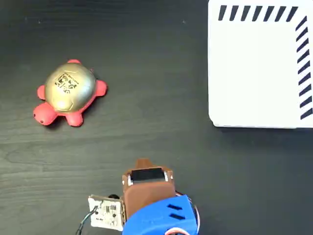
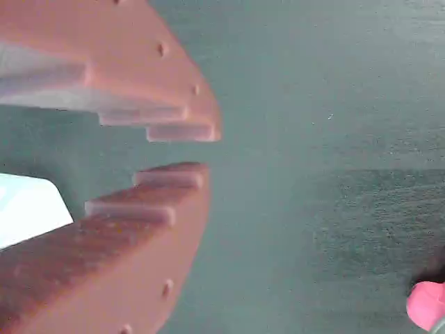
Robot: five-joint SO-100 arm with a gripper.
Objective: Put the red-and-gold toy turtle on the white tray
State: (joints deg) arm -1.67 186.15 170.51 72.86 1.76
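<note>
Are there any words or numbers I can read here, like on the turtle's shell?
No readable words or numbers.
Turtle: a black printed mark on the gold shell, too small and blurred to read.
Tray: only black stripes along two edges, no writing.
Circuit board by the arm: any print is too small to read.

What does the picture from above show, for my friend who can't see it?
A red-and-gold toy turtle sits on a dark table at the left. A white tray with black stripes lies at the top right, empty. The robot's arm waits at the bottom edge, touching neither.
</note>
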